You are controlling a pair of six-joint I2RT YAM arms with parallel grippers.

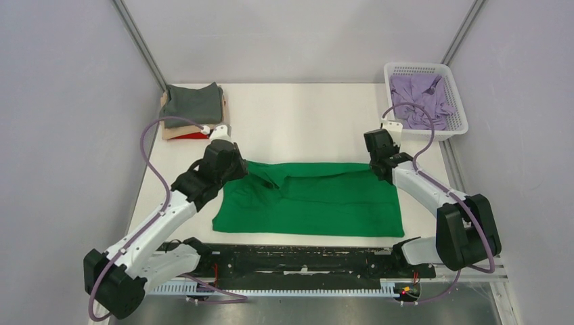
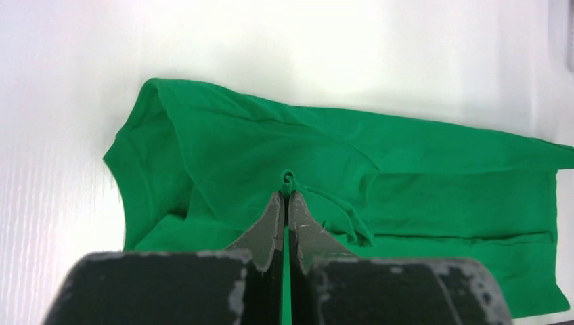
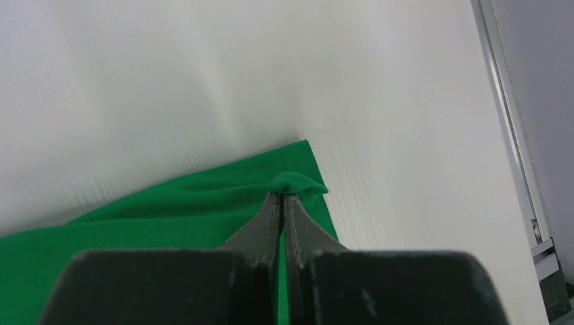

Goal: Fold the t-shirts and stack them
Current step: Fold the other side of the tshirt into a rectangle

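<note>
Left gripper (image 2: 287,195) and right gripper (image 3: 283,196) each pinch the green shirt (image 1: 318,203) by its far edge, mid-fold. A folded stack (image 1: 194,107) sits beyond the left; the lavender shirt (image 1: 421,95), beyond the right, waits unfolded.

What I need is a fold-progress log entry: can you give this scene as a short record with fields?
shirt in work: bright green cloth t-shirt, spread on white table
left hand: shut on a pinch of its far left side
right hand: shut on its far right corner
stack: dark grey t-shirt over tan t-shirt and red t-shirt, far left
waiting: crumpled lavender t-shirt in white plastic mesh basket, far right
</note>
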